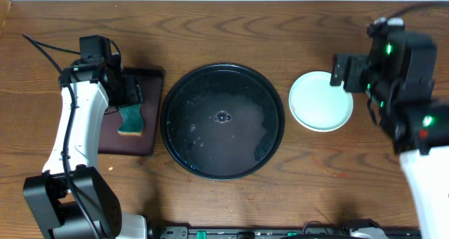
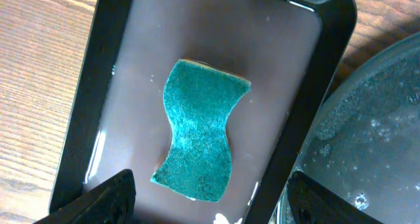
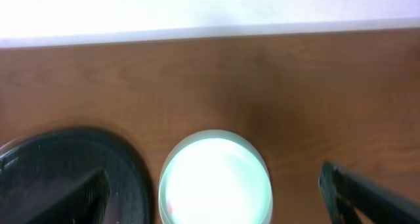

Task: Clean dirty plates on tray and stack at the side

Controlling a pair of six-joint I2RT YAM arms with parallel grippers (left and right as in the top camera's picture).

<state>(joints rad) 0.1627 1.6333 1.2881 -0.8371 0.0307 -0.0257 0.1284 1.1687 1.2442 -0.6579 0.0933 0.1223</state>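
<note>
A pale mint-blue plate (image 1: 320,101) sits on the table right of the big round black tray (image 1: 175,137); it looks like a stack, but I cannot tell how many plates. The yellow plate is hidden or out of view. The black tray holds only water drops. In the right wrist view the plate (image 3: 215,178) glares white between my open, empty right gripper (image 3: 216,207) fingers, which hang above it. My left gripper (image 2: 209,207) is open and empty above a teal sponge (image 2: 200,138), also seen from overhead (image 1: 130,118).
The sponge lies in a small rectangular dark-brown tray (image 1: 151,85) with a wet floor (image 2: 275,60), left of the black tray (image 2: 374,125). The table's far edge meets a white wall (image 3: 210,14).
</note>
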